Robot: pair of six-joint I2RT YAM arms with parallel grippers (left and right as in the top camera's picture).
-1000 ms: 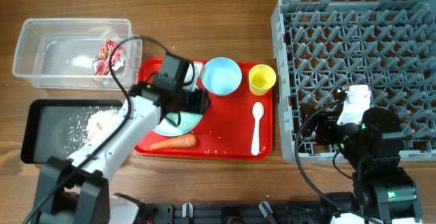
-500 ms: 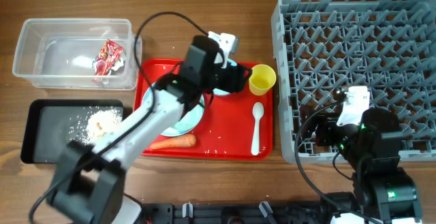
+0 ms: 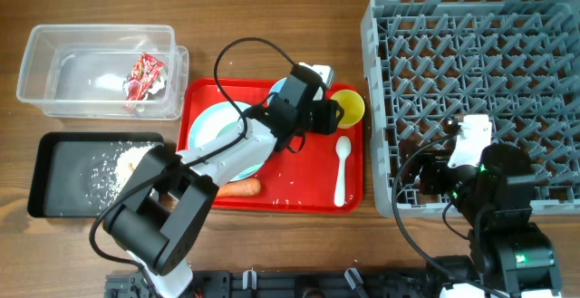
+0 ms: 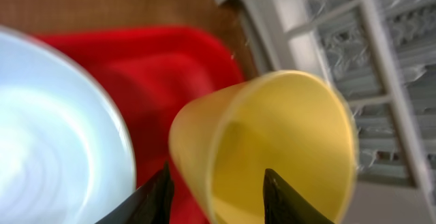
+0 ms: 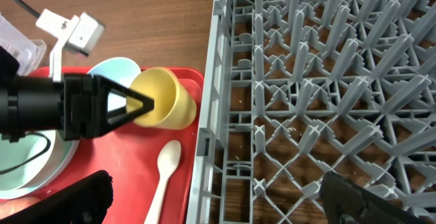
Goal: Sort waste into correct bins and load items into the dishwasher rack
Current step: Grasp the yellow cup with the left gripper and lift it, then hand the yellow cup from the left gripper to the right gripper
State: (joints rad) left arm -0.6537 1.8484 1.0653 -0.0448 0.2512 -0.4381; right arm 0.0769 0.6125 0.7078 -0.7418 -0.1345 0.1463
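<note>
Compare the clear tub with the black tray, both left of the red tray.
The clear tub is see-through and deep-walled; the black tray is opaque and shallow. The tub holds a red wrapper, the tray pale food scraps. Both are rectangular and similar in size.

Spoon [image 3: 342, 167], carrot [image 3: 229, 188], plate [image 3: 205, 128] on tray [image 3: 299, 187]; cup [image 3: 350, 108] left of rack [image 3: 471, 62].

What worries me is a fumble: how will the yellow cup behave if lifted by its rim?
Likely light and stiff: the yellow cup looks thin-walled and empty. With the left gripper straddling one rim wall, it may swing or tip. Smooth plastic could slip.
</note>
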